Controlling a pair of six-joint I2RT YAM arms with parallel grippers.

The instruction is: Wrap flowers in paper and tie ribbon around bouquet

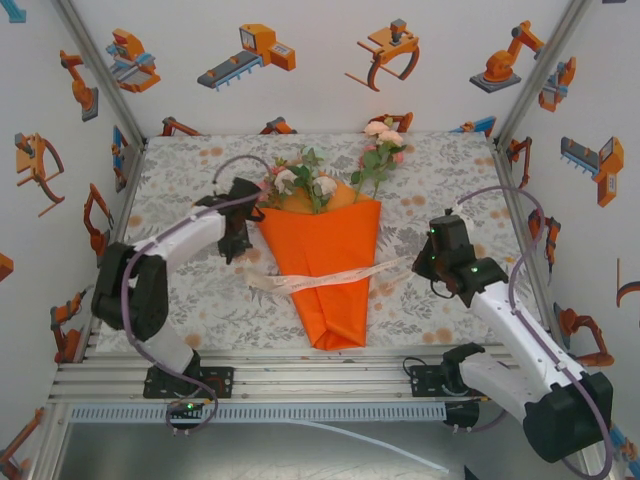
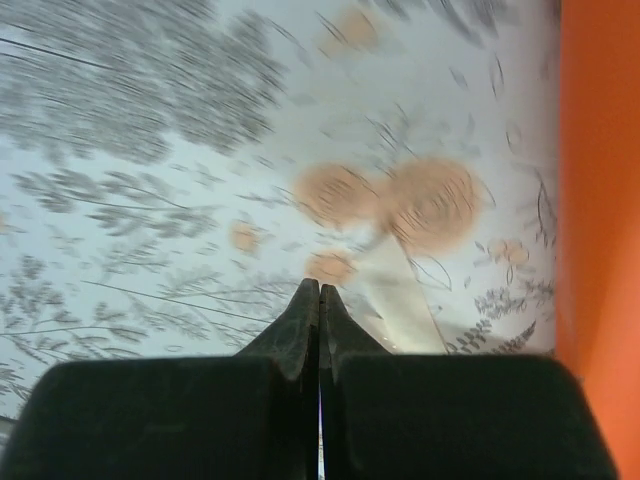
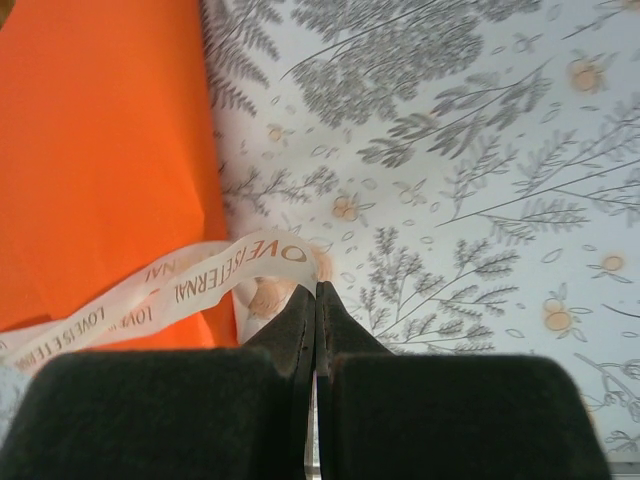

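The paper (image 1: 322, 262) is a plain bright orange. The flowers (image 1: 300, 182) mix pink, peach and white blooms with green leaves. The ribbon (image 3: 180, 290) is sheer cream-white with brown lettering printed along it. The surface (image 1: 190, 290) wears a white cloth printed with grey ferns and small peach blossoms. The left pincer (image 2: 320, 292) and right pincer (image 3: 316, 292) are matte black. The walls (image 1: 320, 100) are white, dotted with orange-and-grey robot drawings.

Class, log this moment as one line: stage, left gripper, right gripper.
stage: bouquet wrapped, ribbon laid across, untied | left gripper: shut beside ribbon | right gripper: shut on ribbon end
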